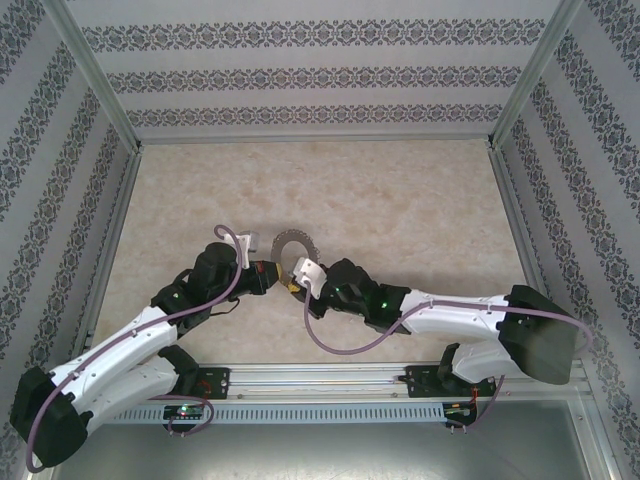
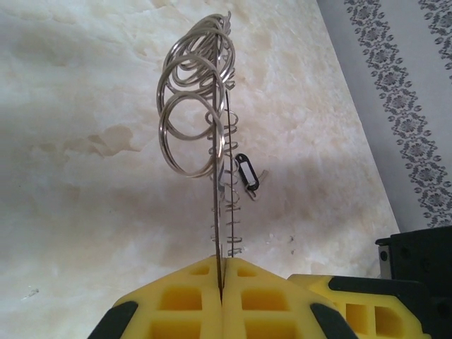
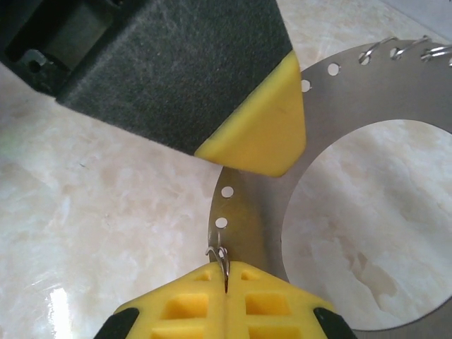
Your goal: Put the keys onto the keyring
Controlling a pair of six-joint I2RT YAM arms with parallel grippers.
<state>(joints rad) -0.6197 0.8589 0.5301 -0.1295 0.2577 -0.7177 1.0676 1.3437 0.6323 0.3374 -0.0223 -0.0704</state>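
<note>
Bottom of the right wrist view: the right pincer (image 3: 226,279) has its yellow fingers pressed together, pinching a small wire loop (image 3: 224,258) at the rim of the keyring (image 3: 254,212). The flat grey disc rises from there and curves off to the upper right, its edge dotted with holes. Above it, at upper left, a black-and-yellow finger of the left pincer (image 3: 261,127) lies over the disc.

In the left wrist view, the left pincer (image 2: 220,272) is closed tight on the keyring seen edge-on, a thin upright line fringed with wire loops (image 2: 191,134). Just right of that line and farther back sits a black key (image 2: 247,173) tag, with its white label window. I can't tell if it hangs or lies on the marbled surface (image 2: 85,176).

From above, both pincers meet at the frame's centre, the ring standing just beyond them.
</note>
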